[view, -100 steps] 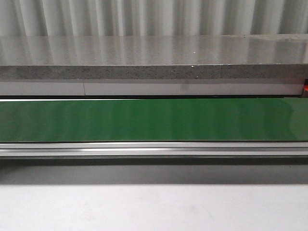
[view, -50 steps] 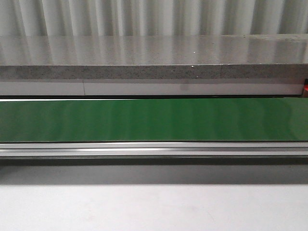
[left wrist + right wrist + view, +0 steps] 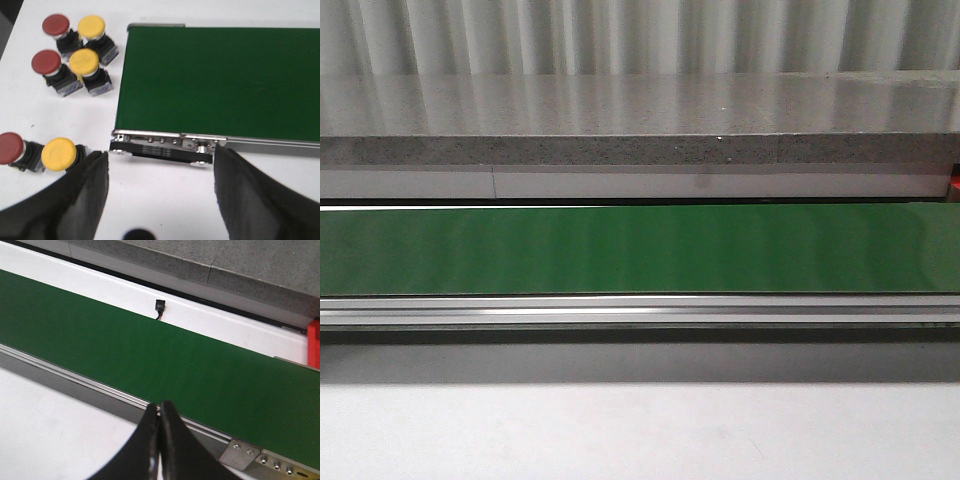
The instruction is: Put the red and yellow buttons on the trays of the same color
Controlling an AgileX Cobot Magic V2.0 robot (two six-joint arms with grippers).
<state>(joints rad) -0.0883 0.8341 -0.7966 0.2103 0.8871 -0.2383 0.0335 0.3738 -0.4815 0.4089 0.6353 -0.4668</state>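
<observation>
In the left wrist view, three red buttons [image 3: 55, 25] [image 3: 46, 61] [image 3: 10, 148] and three yellow buttons [image 3: 92, 27] [image 3: 83, 62] [image 3: 58, 154] stand in pairs on the white table beside the end of the green conveyor belt [image 3: 220, 80]. My left gripper [image 3: 160, 172] hangs open over bare table, its one finger close to the nearest yellow button, nothing between the fingers. My right gripper [image 3: 160, 415] is shut and empty above the belt's [image 3: 150, 360] near rail. A red edge [image 3: 314, 345], perhaps a tray, shows at the frame border. No yellow tray is in view.
The front view shows the green belt [image 3: 640, 250], its aluminium rail [image 3: 640, 310], a grey stone ledge [image 3: 640, 130] behind and white table [image 3: 640, 430] in front. A small black connector [image 3: 159, 307] sits beyond the belt. The belt's drive end [image 3: 160, 149] lies just ahead of my left fingers.
</observation>
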